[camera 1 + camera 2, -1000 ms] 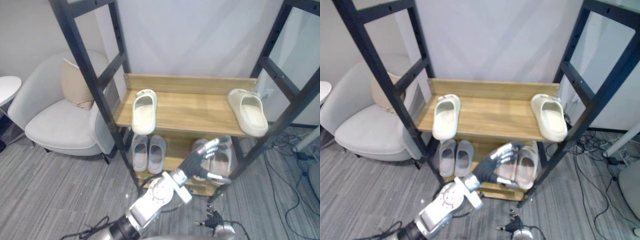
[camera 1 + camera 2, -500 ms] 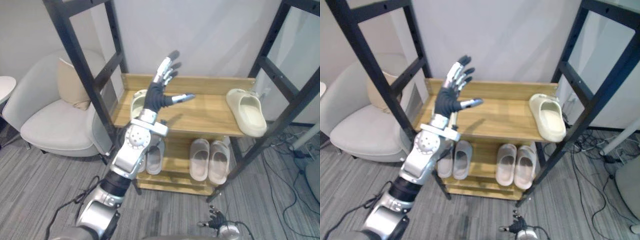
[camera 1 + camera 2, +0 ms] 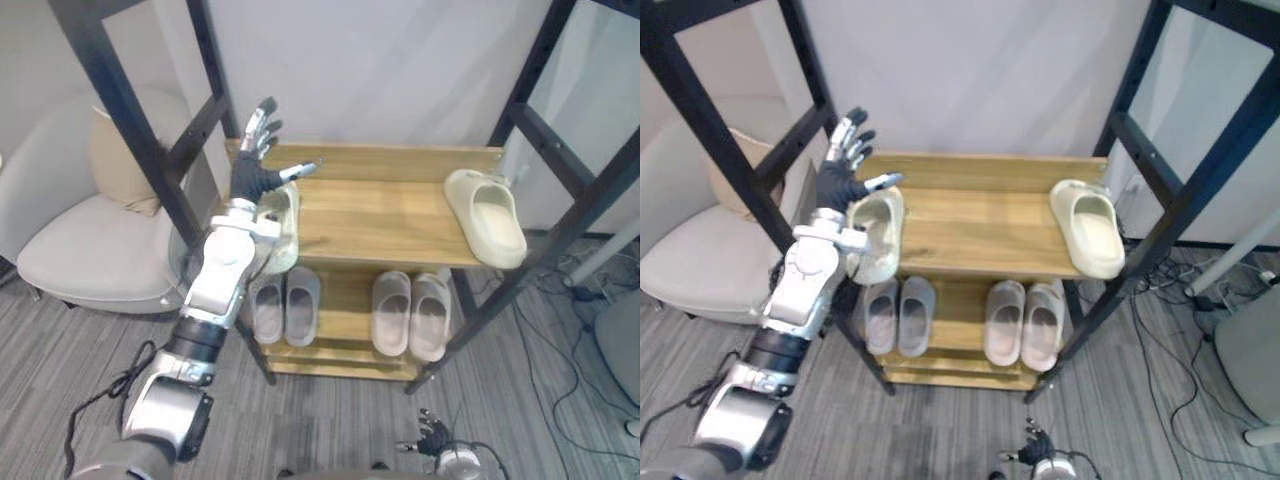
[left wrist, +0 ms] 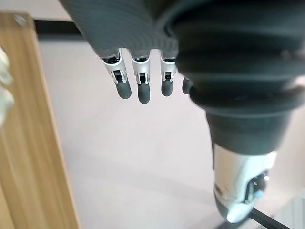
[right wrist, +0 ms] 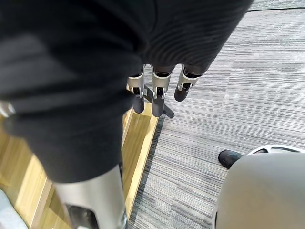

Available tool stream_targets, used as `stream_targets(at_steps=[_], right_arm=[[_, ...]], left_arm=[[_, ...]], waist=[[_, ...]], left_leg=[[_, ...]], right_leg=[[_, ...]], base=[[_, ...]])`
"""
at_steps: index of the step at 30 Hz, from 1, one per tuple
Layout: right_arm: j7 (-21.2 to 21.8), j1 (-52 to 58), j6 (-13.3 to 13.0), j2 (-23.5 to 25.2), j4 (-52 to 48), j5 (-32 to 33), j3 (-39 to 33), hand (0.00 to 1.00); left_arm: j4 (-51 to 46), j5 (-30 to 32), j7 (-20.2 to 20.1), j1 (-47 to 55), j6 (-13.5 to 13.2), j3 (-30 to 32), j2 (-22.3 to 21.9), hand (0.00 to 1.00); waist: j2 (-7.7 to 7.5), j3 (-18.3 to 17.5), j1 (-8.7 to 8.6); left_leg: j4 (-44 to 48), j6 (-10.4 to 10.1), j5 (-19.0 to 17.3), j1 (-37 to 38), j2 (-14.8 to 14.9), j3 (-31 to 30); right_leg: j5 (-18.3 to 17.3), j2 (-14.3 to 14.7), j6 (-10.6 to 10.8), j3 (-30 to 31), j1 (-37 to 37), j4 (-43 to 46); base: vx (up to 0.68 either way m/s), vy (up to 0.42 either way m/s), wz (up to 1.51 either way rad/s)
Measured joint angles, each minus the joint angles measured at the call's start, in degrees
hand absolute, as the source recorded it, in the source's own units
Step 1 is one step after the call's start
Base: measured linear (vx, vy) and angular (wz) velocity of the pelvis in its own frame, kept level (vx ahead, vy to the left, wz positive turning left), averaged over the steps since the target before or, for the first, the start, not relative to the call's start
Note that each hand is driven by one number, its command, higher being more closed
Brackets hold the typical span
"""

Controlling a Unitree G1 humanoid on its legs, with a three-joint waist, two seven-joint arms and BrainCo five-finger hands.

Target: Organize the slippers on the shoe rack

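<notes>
**On the shoe rack point(image 3: 400, 160), a cream pair sits split**

On the rack's upper shelf point(image 3: 380, 215), one cream slipper point(image 3: 283, 222) lies at the left end and its mate point(image 3: 487, 215) at the right end. The robot's left hand point(image 3: 250, 178) hovers above the left one, fingers spread, holding nothing. The right hand point(image 5: 159, 93) hangs low before the rack, fingers straight. The slippers look like light, squashy foam, probably best pinched at the toe band.

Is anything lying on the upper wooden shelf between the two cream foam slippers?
Nothing visible does. The upper wooden shelf is bare between the left cream slipper, beside the raised open left robot hand, and the right cream slipper.
</notes>
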Motion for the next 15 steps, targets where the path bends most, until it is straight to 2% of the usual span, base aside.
stream_targets(at_steps=[9, 15], right_arm=[[0.06, 0.11, -0.01, 0.09, -1.37, 1.84, -0.04, 0.00], [0.07, 1.46, -0.05, 0.47, -3.44, 2.64, -0.15, 0.00]], left_arm=[[4.88, -0.16, 0.02, 0.00, 1.22, 3.41, 4.12, 0.00], [5.85, 0.16, -0.19, 0.00, 1.63, 3.41, 5.87, 0.00]], waist=[[0.01, 1.82, -0.01], [0.09, 2.04, -0.07]], left_leg=[[-0.03, -0.01, 0.01, -0.82, 0.00, 1.01], [-0.12, -0.01, 0.00, -0.98, -0.05, 1.51]], right_leg=[[2.02, 0.48, -0.04, 0.79, 0.05, -3.11], [2.65, 0.57, -0.03, 1.21, 0.02, -4.07]], base=[[-0.01, 0.002, -0.05], [0.00, 0.005, -0.04]])
